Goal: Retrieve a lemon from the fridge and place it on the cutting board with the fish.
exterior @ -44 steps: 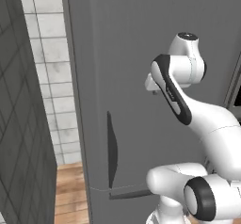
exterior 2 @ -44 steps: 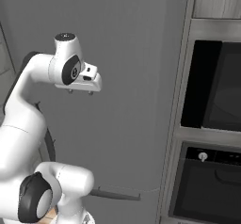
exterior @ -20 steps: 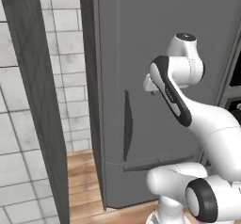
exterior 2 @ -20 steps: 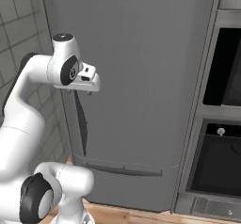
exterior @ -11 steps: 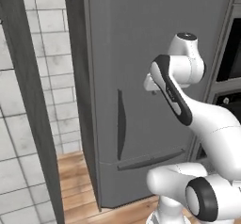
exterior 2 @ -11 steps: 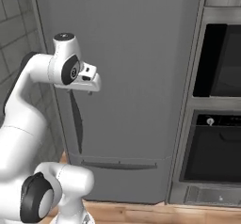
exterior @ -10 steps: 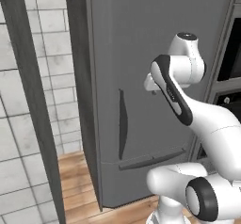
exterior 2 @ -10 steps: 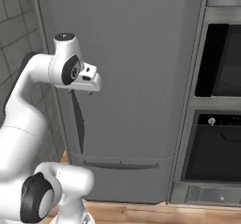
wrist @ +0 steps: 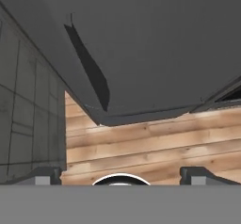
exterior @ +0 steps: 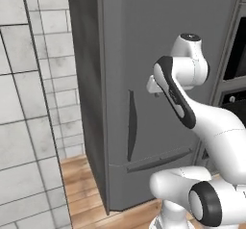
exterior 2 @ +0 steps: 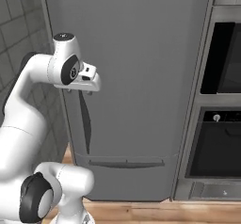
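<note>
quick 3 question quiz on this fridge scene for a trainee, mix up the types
1. True or false: the fridge door is shut.
2. Multiple choice: the gripper is (A) open and holding nothing, (B) shut on the door handle, (C) shut on a lemon.
3. Short answer: what stands to the right of the fridge in the right base view?

Key
1. True. The door is shut; its dark handle is untouched.
2. A. In the hand view the finger tips stand wide apart over the wooden floor.
3. Two dark built-in ovens, stacked one above the other.
</note>
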Controlling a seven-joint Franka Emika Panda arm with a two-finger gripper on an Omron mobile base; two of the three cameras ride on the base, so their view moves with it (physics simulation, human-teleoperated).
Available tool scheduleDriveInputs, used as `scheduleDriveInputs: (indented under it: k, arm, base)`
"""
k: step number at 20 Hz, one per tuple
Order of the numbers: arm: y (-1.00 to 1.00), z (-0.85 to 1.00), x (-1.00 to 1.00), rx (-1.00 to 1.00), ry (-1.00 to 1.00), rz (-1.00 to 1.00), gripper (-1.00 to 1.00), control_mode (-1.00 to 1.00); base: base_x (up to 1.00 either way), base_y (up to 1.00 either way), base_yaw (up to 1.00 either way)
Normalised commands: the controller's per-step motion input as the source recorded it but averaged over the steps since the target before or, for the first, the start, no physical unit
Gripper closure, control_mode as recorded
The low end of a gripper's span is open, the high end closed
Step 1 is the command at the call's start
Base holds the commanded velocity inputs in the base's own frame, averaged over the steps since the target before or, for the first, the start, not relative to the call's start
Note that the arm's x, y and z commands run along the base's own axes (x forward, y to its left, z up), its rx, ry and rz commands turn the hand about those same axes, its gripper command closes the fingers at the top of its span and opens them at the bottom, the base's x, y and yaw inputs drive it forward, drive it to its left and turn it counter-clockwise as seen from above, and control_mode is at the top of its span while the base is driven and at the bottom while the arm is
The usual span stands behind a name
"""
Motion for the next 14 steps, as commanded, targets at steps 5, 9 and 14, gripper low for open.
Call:
scheduleDriveInputs:
  k: [5, 9, 14]
  arm:
    - [0.0, 0.0, 0.0, 0.0, 0.0, 0.0, -1.0, 1.0]
    - [0.0, 0.0, 0.0, 0.0, 0.0, 0.0, -1.0, 1.0]
    - [0.0, 0.0, 0.0, 0.0, 0.0, 0.0, -1.0, 1.0]
  base:
    - [0.0, 0.45, -0.18]
    - [-0.18, 0.17, -0.15]
    - [-0.23, 0.08, -0.05]
